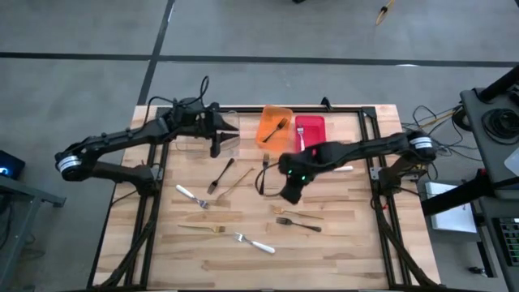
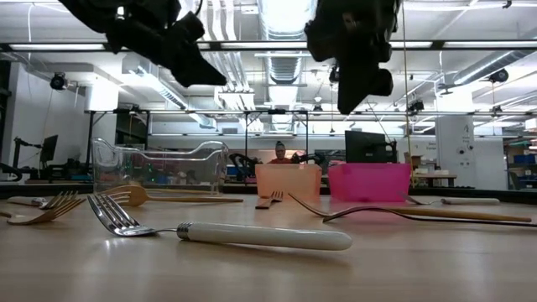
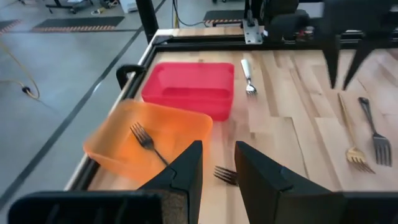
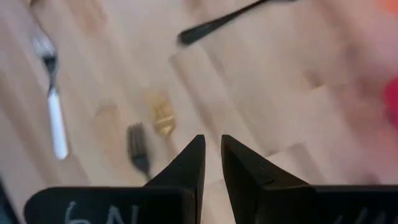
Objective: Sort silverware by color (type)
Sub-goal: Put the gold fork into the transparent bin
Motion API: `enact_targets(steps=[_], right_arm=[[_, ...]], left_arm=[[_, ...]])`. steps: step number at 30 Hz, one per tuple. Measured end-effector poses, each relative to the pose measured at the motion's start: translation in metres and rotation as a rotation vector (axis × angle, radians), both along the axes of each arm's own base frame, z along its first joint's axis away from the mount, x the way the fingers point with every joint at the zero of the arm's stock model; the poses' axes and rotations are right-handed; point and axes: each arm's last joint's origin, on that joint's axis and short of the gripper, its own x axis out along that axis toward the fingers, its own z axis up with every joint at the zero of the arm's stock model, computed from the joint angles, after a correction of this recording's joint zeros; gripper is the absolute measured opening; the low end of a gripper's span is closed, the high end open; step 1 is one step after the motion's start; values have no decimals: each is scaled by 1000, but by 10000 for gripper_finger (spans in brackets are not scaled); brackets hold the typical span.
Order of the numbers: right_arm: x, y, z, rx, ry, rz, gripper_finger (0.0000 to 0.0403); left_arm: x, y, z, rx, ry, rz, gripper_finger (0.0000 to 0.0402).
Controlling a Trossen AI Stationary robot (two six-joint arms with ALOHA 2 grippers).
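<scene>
Silverware lies scattered on the wooden table: a black fork (image 1: 220, 174), a gold fork (image 1: 237, 183), white-handled silver forks (image 1: 192, 197) (image 1: 255, 243), a gold fork (image 1: 203, 229), and a gold fork (image 1: 297, 212) beside a black fork (image 1: 298, 223). Another black fork (image 3: 147, 142) lies inside the orange bin (image 1: 274, 126). My left gripper (image 1: 215, 139) hovers open and empty by the clear bin (image 2: 159, 168). My right gripper (image 1: 292, 191) hangs above the table's middle with a narrow gap between its fingers and nothing in it (image 4: 211, 162).
The red bin (image 1: 310, 130) stands right of the orange one at the far edge. A white-handled silver utensil (image 3: 247, 73) lies near the red bin, and a black utensil (image 1: 263, 174) lies near my right gripper. Bare wood shows along the near edge.
</scene>
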Motion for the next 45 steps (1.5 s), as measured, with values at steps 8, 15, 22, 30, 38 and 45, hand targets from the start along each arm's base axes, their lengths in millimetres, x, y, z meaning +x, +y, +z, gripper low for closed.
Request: enact_targets(steps=[8, 15, 22, 30, 38, 45], right_arm=[[15, 45, -33, 89, 115, 135, 43], [16, 77, -57, 67, 187, 203, 43], [16, 86, -72, -23, 219, 192, 43], [15, 84, -76, -127, 210, 220, 47], [16, 84, -82, -146, 224, 270, 116], [19, 85, -104, -167, 283, 329, 178]], left_arm=[[-21, -13, -1, -40, -41, 23, 77], [-33, -20, 9, -36, -93, 29, 77], [-38, -24, 14, -51, -119, 34, 77], [-38, -24, 13, -64, -102, 35, 77], [-37, -24, 12, -55, -98, 33, 77], [-36, -23, 10, -59, -90, 33, 77]])
